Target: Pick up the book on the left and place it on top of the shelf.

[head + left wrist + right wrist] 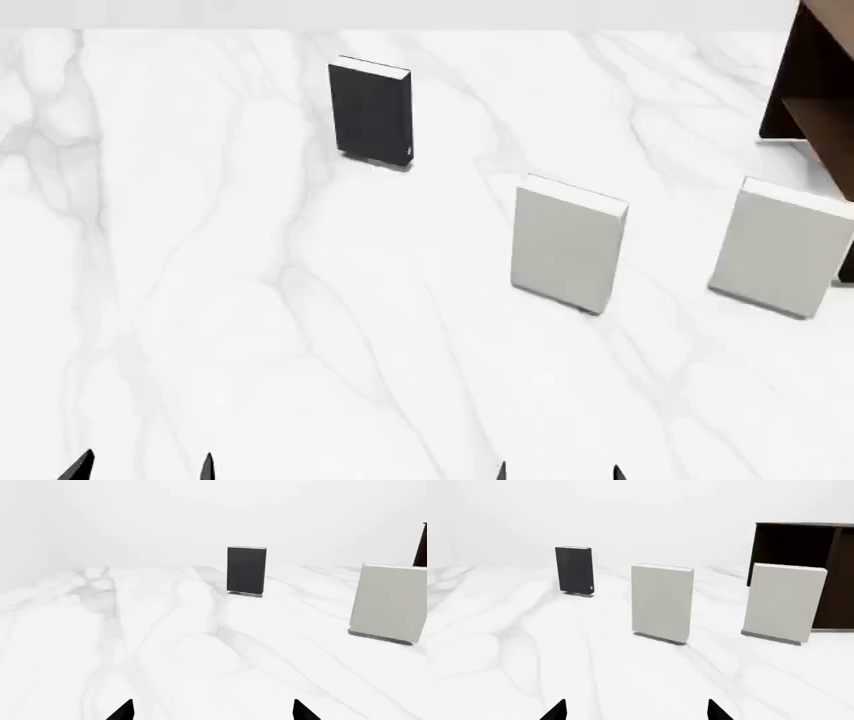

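The book (370,111) is dark charcoal with white page edges and stands upright on the marble surface at the far left; the left wrist view shows the book (246,570) ahead, and the right wrist view shows the book (574,570) too. The dark brown shelf (811,85) stands at the far right edge, and the shelf (800,555) also rises behind a grey book in the right wrist view. My left gripper (144,468) and right gripper (558,472) sit low near the front edge, both open and empty, far from the book.
Two larger light-grey books stand upright on the white marble table (240,330): one (567,243) in the middle, the other (781,247) right in front of the shelf. A plain white wall lies behind.
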You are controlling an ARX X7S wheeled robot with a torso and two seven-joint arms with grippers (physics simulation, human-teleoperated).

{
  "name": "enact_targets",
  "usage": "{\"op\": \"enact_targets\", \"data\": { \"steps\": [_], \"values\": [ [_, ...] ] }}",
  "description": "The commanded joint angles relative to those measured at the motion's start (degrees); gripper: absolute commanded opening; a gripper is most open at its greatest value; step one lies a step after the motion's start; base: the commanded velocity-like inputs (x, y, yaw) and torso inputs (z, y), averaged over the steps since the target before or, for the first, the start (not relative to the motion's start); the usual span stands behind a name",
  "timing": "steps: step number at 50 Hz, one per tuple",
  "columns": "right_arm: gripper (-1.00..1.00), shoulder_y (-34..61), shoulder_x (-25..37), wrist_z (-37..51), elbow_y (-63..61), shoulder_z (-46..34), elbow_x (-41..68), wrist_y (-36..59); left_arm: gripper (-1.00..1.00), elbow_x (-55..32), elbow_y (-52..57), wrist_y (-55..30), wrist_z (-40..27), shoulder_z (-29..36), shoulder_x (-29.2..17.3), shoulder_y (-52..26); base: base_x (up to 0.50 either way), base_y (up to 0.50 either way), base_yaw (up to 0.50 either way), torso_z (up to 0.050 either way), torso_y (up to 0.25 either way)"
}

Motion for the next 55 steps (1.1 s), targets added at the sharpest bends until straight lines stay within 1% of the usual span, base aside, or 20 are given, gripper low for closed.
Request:
{"op": "enact_targets", "data": {
  "steps": [1,5,17,19,31,32,44,45,46,55],
  "values": [
    [1.00,-0.07,0.91,1.55,0.09,-1.13,0.34,-0.80,1.00,0.77,-0.05,1.11,-1.38,1.78,-1.08,0.20,0.00,0.00,0.00,0.000,0.000],
    [1.00,-0.06,1.80,2.86,0.31,-2.13,0.73,-1.88,1.00,2.28,-0.66,1.48,-2.46,4.04,-2.03,0.18,0.00,0.00,0.00,0.000,0.000],
    [1.00,-0.03,3.39,4.40,0.82,-3.74,2.04,-2.28,1.00,0.86,-0.33,1.38,-4.20,5.32,-3.36,0.23,0.00,0.00,0.00,0.000,0.000],
    [1.00,-0.03,3.54,3.41,-0.37,-3.70,4.25,0.02,1.00,0.74,-0.28,1.42,-4.41,5.55,-3.54,0.22,0.00,0.00,0.00,0.000,0.000],
    [1.00,-0.07,4.38,4.66,-0.16,-4.65,4.97,-0.62,1.00,-0.12,-0.55,1.38,-5.45,6.60,-4.44,-0.05,0.00,-0.50,0.00,0.000,0.000],
    [1.00,0.17,4.21,5.69,0.21,-4.47,4.44,-0.69,1.00,-0.55,-0.34,1.69,-5.21,6.70,-4.50,0.09,0.00,0.00,0.00,0.000,0.000],
    [1.00,0.02,4.98,6.04,-0.21,-5.44,5.80,-0.66,1.00,-0.66,-0.21,0.88,-6.23,8.07,-5.19,-0.01,0.00,0.00,0.00,0.000,0.000],
    [1.00,-0.45,3.46,4.35,-0.15,-4.25,3.51,-1.05,1.00,0.90,-0.71,0.29,-3.78,6.29,-3.53,-0.08,0.00,0.00,0.00,0.000,0.000],
    [1.00,-0.21,0.50,0.85,-0.39,-0.23,1.23,-0.21,1.00,3.46,-0.21,0.73,-0.67,2.99,-0.90,0.41,0.00,0.00,0.00,0.000,0.000],
    [1.00,-0.27,2.35,3.08,-0.15,-2.52,2.77,-0.57,1.00,2.20,-0.41,0.64,-2.59,4.66,-2.32,0.31,0.00,0.00,0.00,0.000,0.000]
  ]
}}
